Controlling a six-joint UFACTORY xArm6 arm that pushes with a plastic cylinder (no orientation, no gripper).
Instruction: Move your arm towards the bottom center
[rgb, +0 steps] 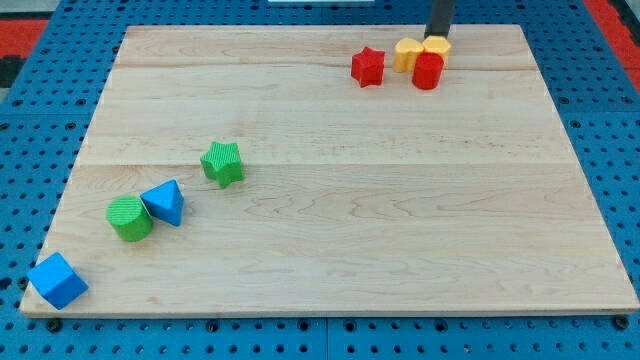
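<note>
Eight blocks sit on the pale wooden desk (330, 200), and my tip (438, 36) stands at twelve to one o'clock, touching or just behind the yellow blocks (407, 53). There is no gripper on this rig, only the dark rod, so nothing opens or clamps. The goal, the bottom centre at six o'clock, is bare wood. To do it well I judge I should first back off from the yellow pair and the red cylinder (428, 70), then sweep down past the red star (368, 66) without dragging anything. The green star (222, 163), green cylinder (129, 218), blue pyramid (164, 202) and blue cube (57, 280) lie well apart at eight o'clock. The blocks look like ribbed, matte plastic; the boards show smooth grain.
</note>
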